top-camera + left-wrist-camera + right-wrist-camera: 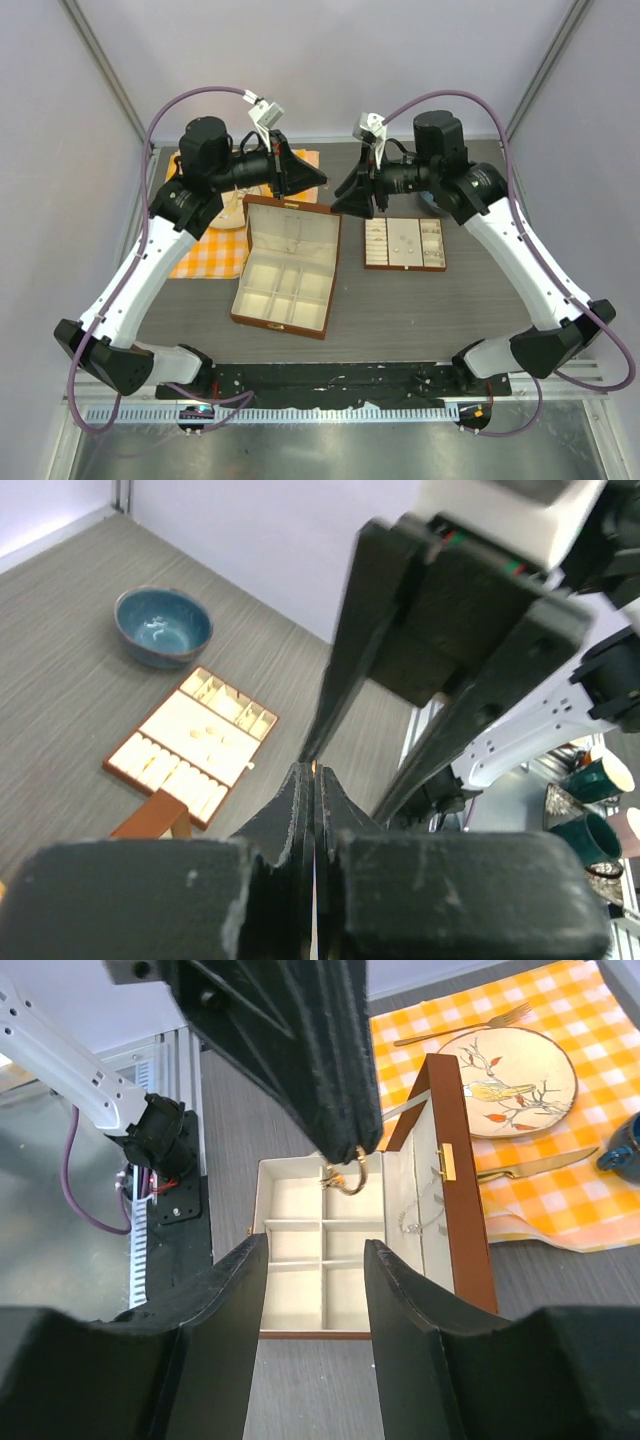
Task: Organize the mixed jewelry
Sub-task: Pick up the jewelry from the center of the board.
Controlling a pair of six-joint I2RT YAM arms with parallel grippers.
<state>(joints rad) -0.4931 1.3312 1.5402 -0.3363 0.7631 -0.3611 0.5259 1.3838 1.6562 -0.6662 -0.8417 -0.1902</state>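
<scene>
The left fingers [325,1080] pinch a gold ring [347,1182] at their tips; right fingers [402,1295] spread.

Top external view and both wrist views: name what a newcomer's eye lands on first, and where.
The left tool and right tool, nose to nose at the far edge of the open brown box mid-table, catch the eye first. In the right wrist view the left one pinches a small gold ring in front of the box's cream compartments; the right stands open. Left of the box, an orange checked cloth carries a painted plate.
</scene>
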